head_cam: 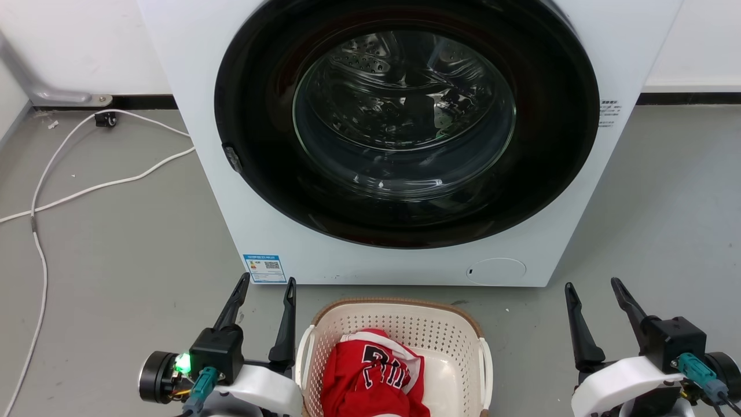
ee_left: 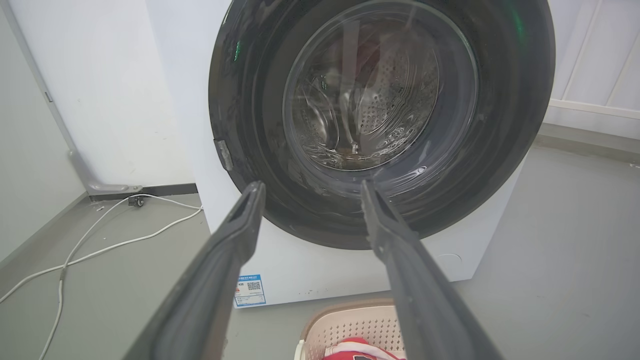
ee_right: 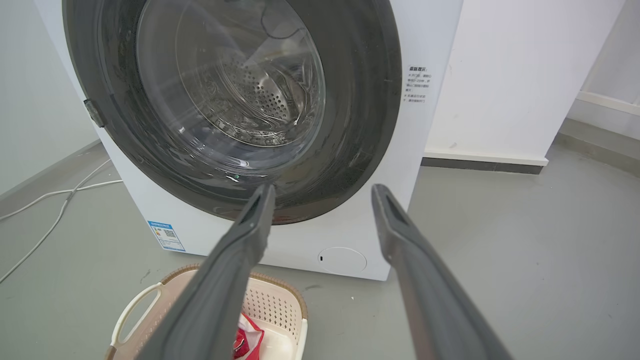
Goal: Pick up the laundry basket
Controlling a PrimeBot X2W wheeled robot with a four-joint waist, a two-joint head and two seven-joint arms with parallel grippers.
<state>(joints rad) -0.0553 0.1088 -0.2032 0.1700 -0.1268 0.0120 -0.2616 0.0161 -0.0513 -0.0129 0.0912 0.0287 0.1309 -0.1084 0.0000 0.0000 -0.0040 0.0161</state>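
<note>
White washing machine (head_cam: 405, 139), door shut; white cable (head_cam: 98, 186) on floor (head_cam: 116, 260).

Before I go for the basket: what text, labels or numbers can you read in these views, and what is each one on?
Blue sticker, lower left of the washer front: QR code and fine print, too small to read.
Black print, right edge of the washer front: several short lines, too small to read.
Red jersey in the basket: large black letters, cut off by folds; possibly "BUL", not certain.
</note>
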